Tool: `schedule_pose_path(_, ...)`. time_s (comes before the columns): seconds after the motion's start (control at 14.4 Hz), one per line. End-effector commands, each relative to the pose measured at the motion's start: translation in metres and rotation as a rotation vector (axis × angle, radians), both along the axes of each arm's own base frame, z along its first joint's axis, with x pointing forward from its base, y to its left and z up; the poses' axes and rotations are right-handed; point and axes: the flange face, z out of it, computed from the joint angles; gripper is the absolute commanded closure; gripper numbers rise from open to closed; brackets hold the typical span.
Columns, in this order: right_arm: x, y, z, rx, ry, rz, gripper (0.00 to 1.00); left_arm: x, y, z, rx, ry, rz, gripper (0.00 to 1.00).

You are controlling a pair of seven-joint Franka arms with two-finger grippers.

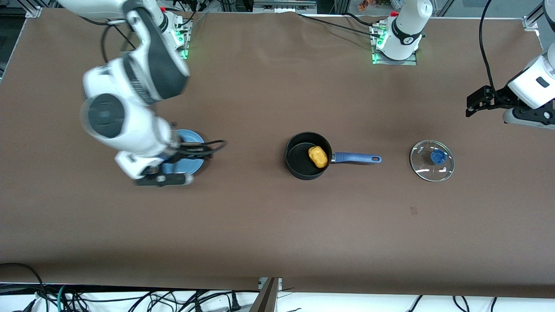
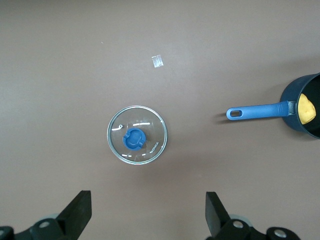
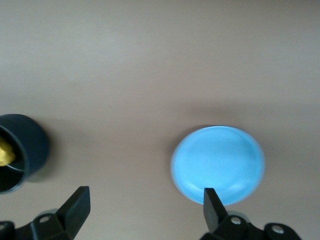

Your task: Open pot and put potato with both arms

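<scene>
Potato (image 1: 318, 157) lies inside the pot (image 1: 306, 157), lid (image 1: 432, 160) on the surface. Left end effector (image 1: 473, 103) and right end effector (image 1: 164, 177), both released and empty, are already high up; the right one should draw back sideways, clear of the plate (image 1: 190, 161), and the left one stay about where it is.

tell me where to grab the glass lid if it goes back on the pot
Grip the blue knob at the centre of the glass lid, coming straight down. The lid lies flat, knob up, so its thin rim offers little to pinch. The open left gripper is the closer one.
</scene>
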Motion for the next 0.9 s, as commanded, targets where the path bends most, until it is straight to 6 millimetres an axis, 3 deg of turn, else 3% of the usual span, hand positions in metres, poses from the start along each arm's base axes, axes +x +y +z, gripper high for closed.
schedule_pose_path(0.0, -0.01, -0.082, 0.041, -0.009, 0.015, 0.053, 0.0, 0.004, -0.005, 0.007, -0.021, -0.001, -0.028, 0.0)
schedule_pose_path(0.14, -0.027, -0.134, 0.063, -0.019, 0.021, 0.077, 0.0, 0.005, -0.004, 0.007, -0.021, -0.003, -0.027, 0.0)
schedule_pose_path(0.35, -0.058, -0.161, 0.1, -0.051, 0.037, 0.035, 0.0, 0.004, -0.001, 0.004, -0.021, 0.005, -0.022, 0.0)
schedule_pose_path(0.49, -0.077, -0.168, 0.118, -0.091, 0.018, 0.044, 0.0, 0.004, -0.003, 0.005, -0.019, 0.002, -0.025, 0.0)
schedule_pose_path(0.62, -0.09, -0.198, 0.15, -0.098, -0.038, -0.011, 0.0, 0.004, -0.004, 0.005, -0.018, 0.002, -0.028, 0.0)
schedule_pose_path(0.83, -0.107, -0.206, 0.166, -0.096, -0.046, -0.033, 0.0, 0.004, -0.009, 0.008, -0.016, -0.003, -0.038, 0.0)
